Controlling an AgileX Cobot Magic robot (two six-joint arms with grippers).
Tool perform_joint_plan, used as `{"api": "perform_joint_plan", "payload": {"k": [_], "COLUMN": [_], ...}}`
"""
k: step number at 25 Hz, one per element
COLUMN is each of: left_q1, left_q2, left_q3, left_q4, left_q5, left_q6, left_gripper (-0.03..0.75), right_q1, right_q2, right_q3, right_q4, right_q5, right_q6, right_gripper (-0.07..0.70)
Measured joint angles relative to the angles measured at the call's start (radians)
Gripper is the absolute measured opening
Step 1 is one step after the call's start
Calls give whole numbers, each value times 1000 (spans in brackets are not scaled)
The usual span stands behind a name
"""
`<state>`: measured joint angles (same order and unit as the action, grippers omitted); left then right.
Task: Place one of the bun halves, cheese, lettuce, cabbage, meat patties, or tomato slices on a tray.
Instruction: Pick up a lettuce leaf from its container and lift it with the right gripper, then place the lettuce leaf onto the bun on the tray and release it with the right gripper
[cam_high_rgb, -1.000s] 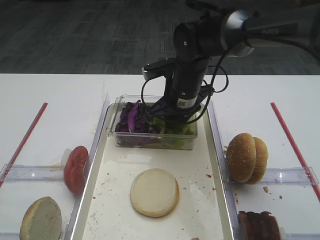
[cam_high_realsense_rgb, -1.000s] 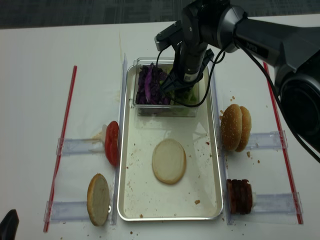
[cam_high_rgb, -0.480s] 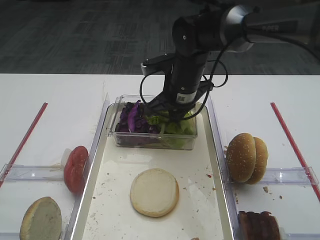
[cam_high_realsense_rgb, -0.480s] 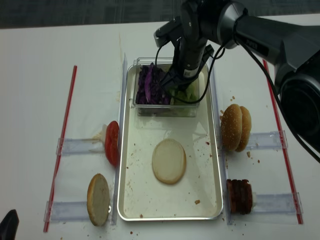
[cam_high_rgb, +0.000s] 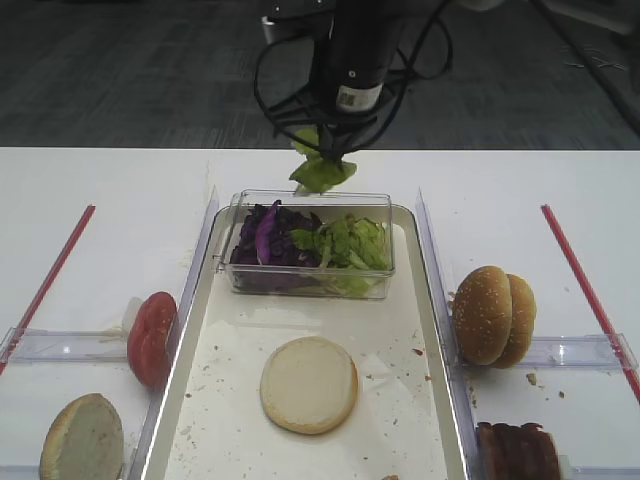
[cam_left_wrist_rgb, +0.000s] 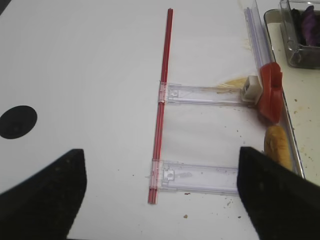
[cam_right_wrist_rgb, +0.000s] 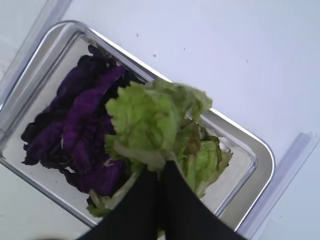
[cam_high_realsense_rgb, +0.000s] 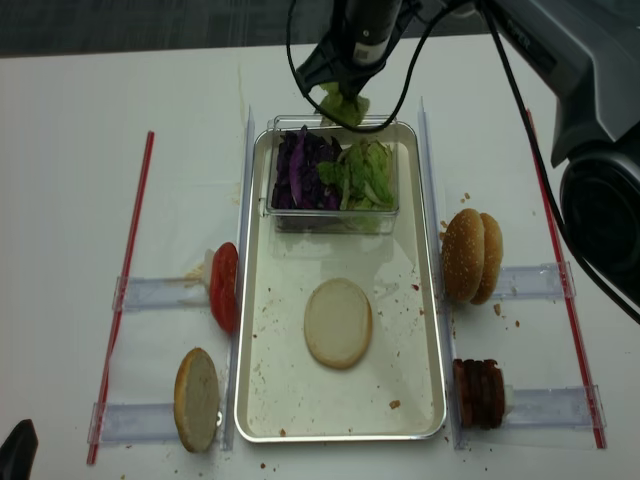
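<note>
My right gripper (cam_high_rgb: 330, 150) is shut on a ruffled light green lettuce piece (cam_high_rgb: 322, 172), held in the air above the far side of the clear box (cam_high_rgb: 310, 285). The wrist view shows that lettuce piece (cam_right_wrist_rgb: 150, 120) pinched between the dark fingertips (cam_right_wrist_rgb: 172, 187), over purple cabbage (cam_right_wrist_rgb: 80, 125) and more lettuce in the box. The silvery tray (cam_high_rgb: 400, 400) holds the box and a pale flat bun half (cam_high_rgb: 309, 384). My left gripper (cam_left_wrist_rgb: 160, 200) is open and empty above a clear rack (cam_left_wrist_rgb: 200, 176), left of the tray.
On the racks beside the tray stand a tomato slice (cam_high_rgb: 150, 338) and a bun half (cam_high_rgb: 82, 440) on the left, and sesame buns (cam_high_rgb: 493, 315) and meat patties (cam_high_rgb: 517, 452) on the right. Red strips (cam_high_rgb: 45, 285) border both sides.
The right gripper closed on lettuce inside the box and rose up and toward the far side, lifting a piece out. The left gripper shows no change.
</note>
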<state>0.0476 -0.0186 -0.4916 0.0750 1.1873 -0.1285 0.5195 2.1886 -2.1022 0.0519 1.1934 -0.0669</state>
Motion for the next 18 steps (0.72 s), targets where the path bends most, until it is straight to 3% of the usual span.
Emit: {"api": "perform_joint_plan", "payload": {"k": [5,18], "left_q1": [0,0], "left_q2": [0,0], "left_q3": [0,0], "left_q4": [0,0], "left_q5": [0,0], "left_q6": [0,0], "left_gripper": [599,599], "right_q1": [0,0], "right_q2": [0,0], "right_q3": [-65,-71], "right_q4": [0,33], "right_q5": [43,51], "right_q6": [3,57], "right_gripper": [42,41]}}
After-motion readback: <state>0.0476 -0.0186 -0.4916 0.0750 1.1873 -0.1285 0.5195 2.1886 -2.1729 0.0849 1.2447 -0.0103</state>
